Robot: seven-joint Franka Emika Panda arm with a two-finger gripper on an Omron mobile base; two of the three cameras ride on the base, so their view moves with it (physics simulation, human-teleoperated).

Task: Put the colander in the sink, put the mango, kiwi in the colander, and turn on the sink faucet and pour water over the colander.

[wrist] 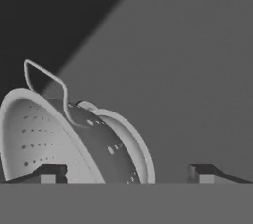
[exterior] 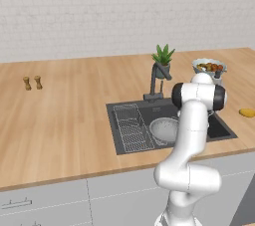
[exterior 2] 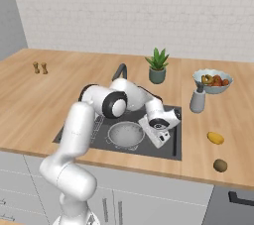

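The silver perforated colander (exterior: 164, 129) (exterior 2: 126, 134) rests in the dark sink (exterior: 148, 112) (exterior 2: 169, 113). In the hand view the colander (wrist: 59, 139) lies at lower left, one wire handle standing up. My gripper (wrist: 127, 173) (exterior 2: 166, 142) is open just to the colander's right, down inside the basin, with its rim between the spread fingertips (wrist: 49, 172) and nothing gripped. The yellow-orange mango (exterior: 247, 113) (exterior 2: 215, 138) and the brown kiwi (exterior 2: 220, 165) lie on the counter right of the sink. The dark faucet (exterior: 158, 78) (exterior 2: 120, 72) stands behind the basin.
A wire rack (exterior: 130, 128) fills the sink's left part. A pale bowl of fruit (exterior: 209, 65) (exterior 2: 212, 80), a potted plant (exterior: 163, 60) (exterior 2: 157, 65) and a grey dispenser (exterior 2: 197, 100) stand behind the sink. Two small shakers (exterior: 32, 82) stand far left.
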